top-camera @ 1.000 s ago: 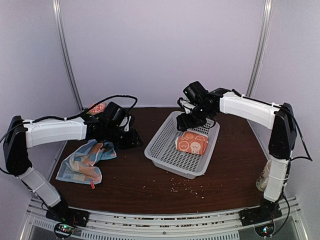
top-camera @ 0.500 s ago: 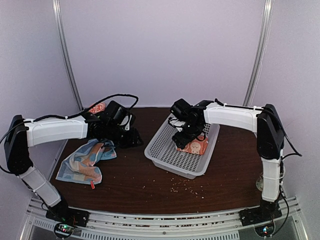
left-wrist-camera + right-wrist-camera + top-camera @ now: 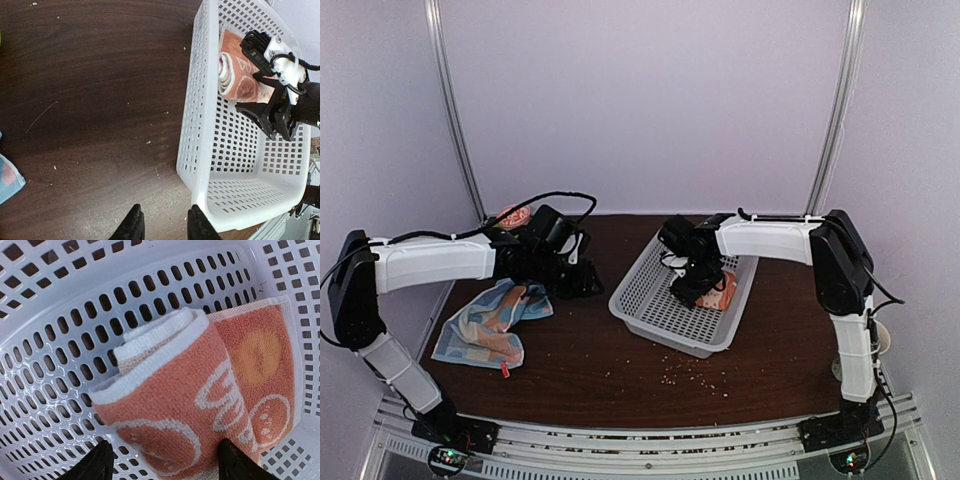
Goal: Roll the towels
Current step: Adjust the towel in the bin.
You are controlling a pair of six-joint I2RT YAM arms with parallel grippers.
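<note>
Our right gripper [image 3: 162, 462] hung spread wide astride the rolled orange towel [image 3: 190, 390] in the white basket [image 3: 60, 340], the roll's long axis running between its jaws; our left gripper [image 3: 164, 225], part-open and empty, sat nearer the crumpled blue towel [image 3: 485, 325] on the table [image 3: 90, 100].

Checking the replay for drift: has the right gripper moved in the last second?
Yes. The right gripper has dropped from above the white basket's far rim into it, over the orange towel.

White basket [image 3: 665, 328] — dark table [image 3: 570, 362]
</note>
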